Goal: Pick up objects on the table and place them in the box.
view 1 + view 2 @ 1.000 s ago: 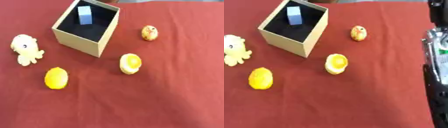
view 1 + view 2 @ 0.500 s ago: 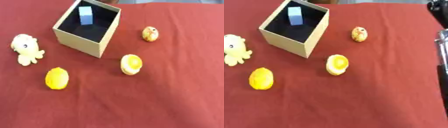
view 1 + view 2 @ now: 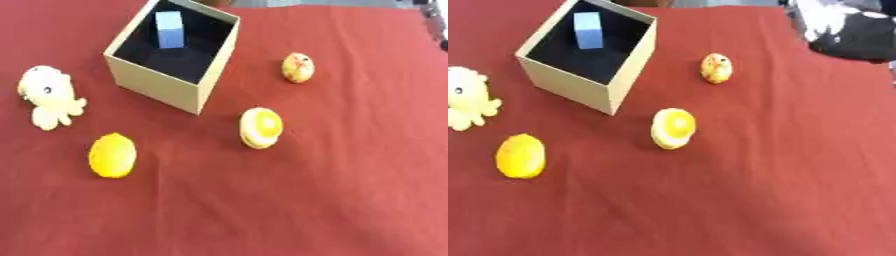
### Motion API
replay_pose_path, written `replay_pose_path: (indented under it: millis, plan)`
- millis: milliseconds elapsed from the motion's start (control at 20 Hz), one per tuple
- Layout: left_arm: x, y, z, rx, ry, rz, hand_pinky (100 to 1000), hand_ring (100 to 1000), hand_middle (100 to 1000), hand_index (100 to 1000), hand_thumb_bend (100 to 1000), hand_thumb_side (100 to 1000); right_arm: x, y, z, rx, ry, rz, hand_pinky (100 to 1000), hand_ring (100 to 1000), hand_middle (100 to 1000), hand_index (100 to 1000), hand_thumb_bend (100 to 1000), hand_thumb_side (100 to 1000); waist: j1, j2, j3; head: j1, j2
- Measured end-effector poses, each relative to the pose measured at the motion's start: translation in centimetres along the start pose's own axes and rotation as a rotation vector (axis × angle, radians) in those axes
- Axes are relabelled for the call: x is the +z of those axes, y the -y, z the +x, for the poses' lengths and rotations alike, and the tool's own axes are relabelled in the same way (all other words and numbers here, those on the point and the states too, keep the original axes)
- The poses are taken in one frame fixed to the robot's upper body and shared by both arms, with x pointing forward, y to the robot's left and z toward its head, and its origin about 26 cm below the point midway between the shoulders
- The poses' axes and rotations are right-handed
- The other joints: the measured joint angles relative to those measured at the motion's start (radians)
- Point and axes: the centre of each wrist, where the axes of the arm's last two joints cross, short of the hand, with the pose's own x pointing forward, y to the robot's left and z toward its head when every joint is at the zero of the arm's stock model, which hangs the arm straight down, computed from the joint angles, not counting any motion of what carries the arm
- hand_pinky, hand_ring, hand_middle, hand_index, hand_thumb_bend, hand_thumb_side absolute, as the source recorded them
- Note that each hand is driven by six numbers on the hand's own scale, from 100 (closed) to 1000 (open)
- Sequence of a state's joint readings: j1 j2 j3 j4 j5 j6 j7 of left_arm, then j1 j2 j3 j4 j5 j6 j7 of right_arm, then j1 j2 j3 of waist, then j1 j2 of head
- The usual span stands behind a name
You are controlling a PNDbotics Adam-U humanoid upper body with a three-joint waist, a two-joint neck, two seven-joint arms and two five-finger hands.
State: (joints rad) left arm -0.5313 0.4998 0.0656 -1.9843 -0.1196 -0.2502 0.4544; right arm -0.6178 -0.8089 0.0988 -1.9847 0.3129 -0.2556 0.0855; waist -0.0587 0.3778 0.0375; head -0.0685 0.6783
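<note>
An open cardboard box [image 3: 157, 89] with a dark inside stands at the upper left, and a blue block [image 3: 169, 30] lies in it. Left of the box lies a pale yellow octopus plush [image 3: 45, 95]. In front of that sits a yellow lemon [image 3: 113, 155]. An orange, round, flattish fruit piece [image 3: 261, 127] rests near the middle. A small yellow-orange egg-shaped thing with dark marks [image 3: 298, 67] lies further back to the right. My right hand [image 3: 846, 30] shows as a blurred black and silver shape at the top right corner, above the cloth and apart from every object. My left hand is out of sight.
A red cloth [image 3: 332, 190] covers the whole table. Its far edge runs along the top of the views, just behind the box.
My right arm has left the right edge of the right eye view and now shows at the top right corner. The objects have not moved.
</note>
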Motion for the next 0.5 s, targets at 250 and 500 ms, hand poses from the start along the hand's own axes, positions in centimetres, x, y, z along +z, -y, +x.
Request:
replay_pose_path:
  millis: [250, 500]
  plan:
    - [0.0, -0.2, 0.0, -0.008, 0.002, -0.009, 774, 766, 805, 901, 338, 681, -0.7, 1.3, 0.3, 0.124, 0.03, 0.186, 831, 889, 808, 875, 155, 622, 0.0, -0.002, 0.006, -0.011, 0.006]
    - [0.0, 0.0, 0.0, 0.0, -0.004, -0.014, 773, 765, 804, 901, 338, 682, -0.6, 2.5, 0.3, 0.151, 0.02, 0.316, 837, 899, 809, 875, 173, 598, -0.001, -0.002, 0.019, -0.025, 0.006]
